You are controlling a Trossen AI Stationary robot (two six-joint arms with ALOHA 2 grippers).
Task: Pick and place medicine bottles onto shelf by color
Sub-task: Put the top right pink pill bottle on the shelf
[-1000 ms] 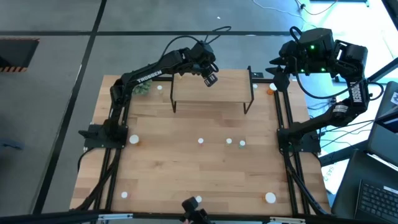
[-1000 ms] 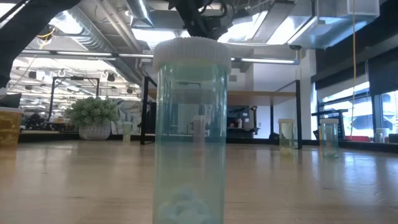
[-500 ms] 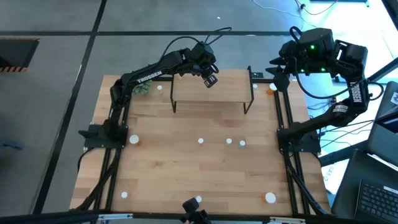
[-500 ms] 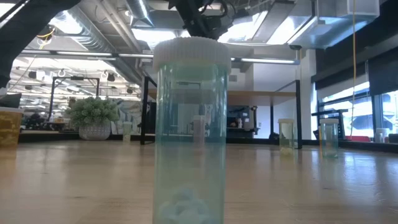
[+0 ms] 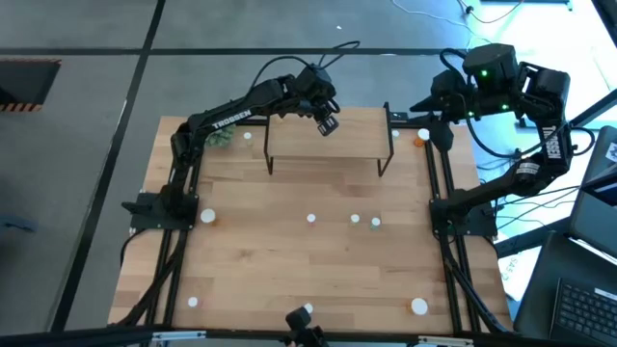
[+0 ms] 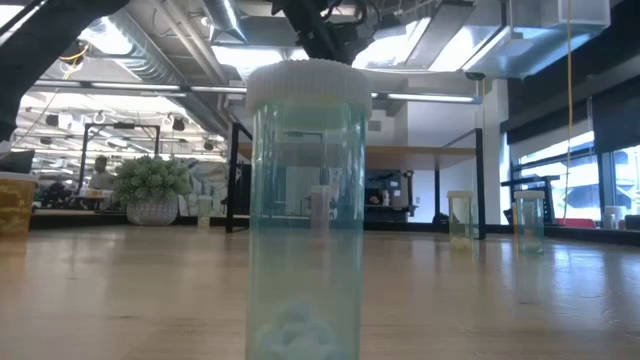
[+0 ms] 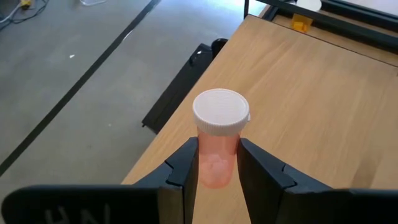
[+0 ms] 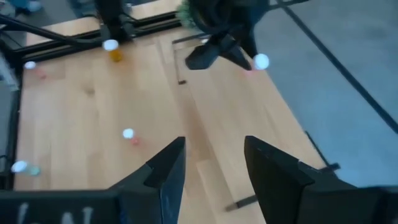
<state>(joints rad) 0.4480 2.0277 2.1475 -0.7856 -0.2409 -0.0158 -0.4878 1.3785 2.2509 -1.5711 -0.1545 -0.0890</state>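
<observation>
My left gripper (image 7: 217, 148) is shut on a pink bottle (image 7: 216, 163) with a white cap (image 7: 221, 111), high over the far part of the shelf (image 5: 328, 145), a light-wood board on thin black legs. In the high view that gripper (image 5: 326, 121) is at the shelf's far edge. My right gripper (image 8: 212, 158) is open and raised by the table's far right corner (image 5: 424, 108), touching nothing. Several small pale-capped bottles (image 5: 355, 219) stand upright on the tabletop. A teal bottle (image 6: 305, 210) stands right before the low camera. My left gripper pinches the pink bottle's body (image 7: 217, 152) between its two fingers, just below the white cap. The bottle stays upright, cap on top, lifted clear above the shelf board. Its lower end shows between the fingers (image 7: 186, 168).
An orange bottle (image 5: 421, 138) sits at the far right corner, and another (image 5: 207, 216) at the left edge. A green plant ball (image 5: 220, 138) lies far left of the shelf. Capped bottles stand near the front edge (image 5: 418, 306). Black frame rails (image 5: 439, 193) run along both sides.
My right arm has shifted a little toward the table's front edge, near the far right corner, with its fingers still apart. My left gripper and the pink bottle have kept still.
</observation>
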